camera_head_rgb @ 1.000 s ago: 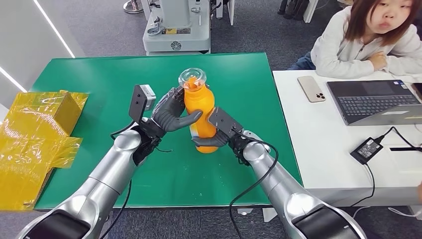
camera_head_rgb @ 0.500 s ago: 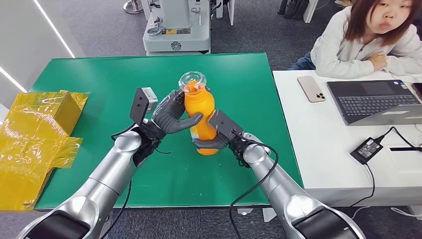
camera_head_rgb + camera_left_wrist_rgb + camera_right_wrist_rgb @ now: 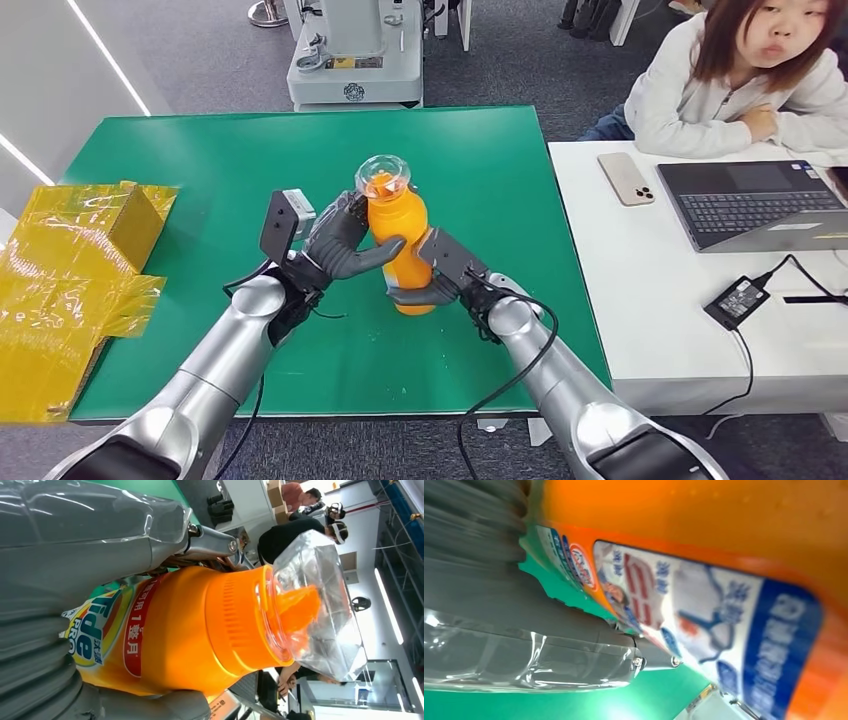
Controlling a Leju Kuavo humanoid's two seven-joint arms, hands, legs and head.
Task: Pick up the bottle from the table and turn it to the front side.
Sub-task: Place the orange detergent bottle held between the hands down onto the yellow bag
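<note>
- Head view, nearest first: two silver arms rising from 6 o'clock, meeting at centre over the green table [image 3: 200, 170].
- Right hand [image 3: 432, 283] wrapped round the lower body of the bottle [image 3: 400, 245], fingers clamped on it from the 4 o'clock side; right wrist view blurred, yet pressed close against an orange wall and a white-and-blue label.
- Left hand [image 3: 345, 243] clamped on the upper body from 9 o'clock, thumb lying across the front.
- Compared with a second ago: bottle drawn slightly nearer and toward 9 o'clock, cap tipped a touch leftward, both grips kept throughout. Base held well above the table, not touching it.
- Meaning for the task, as a judgement: pick-up done, handover to the left hand under way. In the left wrist view, brand label [image 3: 95, 630] wrapping round from under the grey hand, only partly exposed, so some rotation probably left.
- Materials: bottle of smooth, glossy orange plastic, rounded shoulders, ribbed orange collar [image 3: 235, 615], clear faceted cap [image 3: 315, 605] over an orange spout. Slick surface, likely to slip if the left grip loosens mid-handover.
- Hands matte grey with clear glossy covers; tabletop flat, matte, felt-like.
- Farther out: crinkled yellow wrapping [image 3: 70, 260] at 9 o'clock; white desk at 3 o'clock with laptop [image 3: 760, 200], phone [image 3: 626, 178], charger [image 3: 735, 300]; person [image 3: 740, 80] seated at 1 o'clock; grey machine base [image 3: 355, 60] at 12 o'clock.
</note>
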